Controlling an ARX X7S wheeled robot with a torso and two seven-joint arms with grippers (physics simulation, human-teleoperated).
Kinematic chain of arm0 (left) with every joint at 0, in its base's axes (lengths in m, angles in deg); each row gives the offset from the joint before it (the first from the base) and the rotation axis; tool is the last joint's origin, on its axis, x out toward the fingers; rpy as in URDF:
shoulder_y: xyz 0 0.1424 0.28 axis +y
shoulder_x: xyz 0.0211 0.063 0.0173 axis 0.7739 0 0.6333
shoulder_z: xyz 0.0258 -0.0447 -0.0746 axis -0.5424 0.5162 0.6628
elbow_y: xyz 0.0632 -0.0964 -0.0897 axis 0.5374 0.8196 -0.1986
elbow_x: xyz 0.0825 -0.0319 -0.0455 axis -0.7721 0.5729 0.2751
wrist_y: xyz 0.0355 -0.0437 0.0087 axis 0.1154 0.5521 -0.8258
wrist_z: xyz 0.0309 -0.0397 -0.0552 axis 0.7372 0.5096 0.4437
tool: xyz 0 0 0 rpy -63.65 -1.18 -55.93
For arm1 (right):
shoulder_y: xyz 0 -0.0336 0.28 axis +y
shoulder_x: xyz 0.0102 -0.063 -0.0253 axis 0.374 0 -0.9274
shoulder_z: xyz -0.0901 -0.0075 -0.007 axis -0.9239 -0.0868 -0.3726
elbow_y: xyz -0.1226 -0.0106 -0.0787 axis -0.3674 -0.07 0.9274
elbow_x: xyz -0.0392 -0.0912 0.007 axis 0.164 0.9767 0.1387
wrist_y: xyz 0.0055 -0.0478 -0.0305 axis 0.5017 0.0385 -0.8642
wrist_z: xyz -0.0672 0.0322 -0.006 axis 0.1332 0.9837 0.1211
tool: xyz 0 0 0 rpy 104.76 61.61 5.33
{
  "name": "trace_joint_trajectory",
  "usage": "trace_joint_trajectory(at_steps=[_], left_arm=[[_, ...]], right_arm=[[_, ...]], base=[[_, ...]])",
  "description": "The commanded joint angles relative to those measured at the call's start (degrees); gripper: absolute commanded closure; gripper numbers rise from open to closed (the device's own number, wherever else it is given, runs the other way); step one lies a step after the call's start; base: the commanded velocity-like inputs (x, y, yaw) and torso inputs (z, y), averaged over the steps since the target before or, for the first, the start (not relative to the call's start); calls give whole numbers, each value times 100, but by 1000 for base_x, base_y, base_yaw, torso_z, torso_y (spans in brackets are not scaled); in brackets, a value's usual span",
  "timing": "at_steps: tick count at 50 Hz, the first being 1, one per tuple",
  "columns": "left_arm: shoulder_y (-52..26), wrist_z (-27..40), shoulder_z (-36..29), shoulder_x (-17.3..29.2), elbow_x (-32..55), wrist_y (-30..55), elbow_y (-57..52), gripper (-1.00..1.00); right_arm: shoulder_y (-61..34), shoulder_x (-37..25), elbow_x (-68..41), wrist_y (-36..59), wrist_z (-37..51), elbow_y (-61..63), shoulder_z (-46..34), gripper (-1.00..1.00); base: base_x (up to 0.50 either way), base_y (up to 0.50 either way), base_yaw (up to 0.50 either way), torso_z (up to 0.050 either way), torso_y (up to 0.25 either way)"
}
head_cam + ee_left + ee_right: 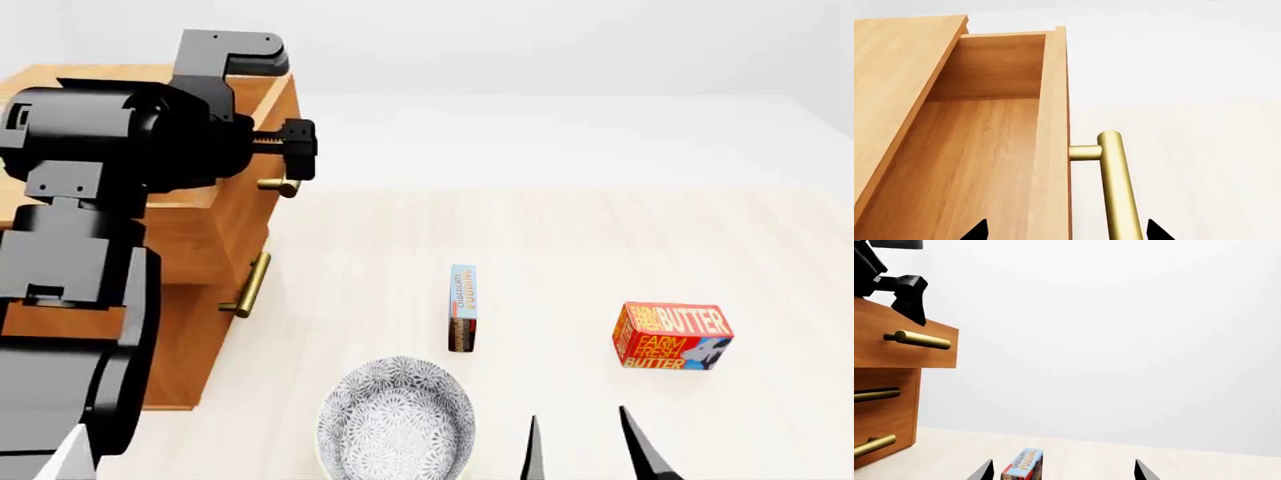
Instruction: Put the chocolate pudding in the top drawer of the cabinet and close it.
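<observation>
Light's reading bright & even w/ no obvious source; shadows under the bowl and butter box are showing very faint. Brass handle is carrying a soft sheen, no glare. All three renders are staying sharp edge-to-edge

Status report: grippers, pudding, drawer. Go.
Left gripper open, straddling top drawer's brass bar handle. Right gripper open, empty. Slim blue-and-brown chocolate pudding carton on table; drawer open, nothing blocking.

Open top drawer; pudding carton on table.
</observation>
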Motion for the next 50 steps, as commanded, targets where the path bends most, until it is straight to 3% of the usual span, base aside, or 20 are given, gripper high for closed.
trace_joint_trajectory(at_steps=[1,25,50], left_arm=[[287,-103,79,-47,150,-49,217,-100],[594,-378,0,-196,462,207,-336,-100],[519,-436,-312,-733,647,346,-693,-100]], right_arm=[[-5,-8,2,-11,15,-2,-9,-100],[-204,49,-18,121,15,-69,-81,-100],[11,-68,-59,-106,72,-39,-74,-100]], base=[[0,0,0,0,0],[0,0,0,0,0],[0,0,0,0,0]])
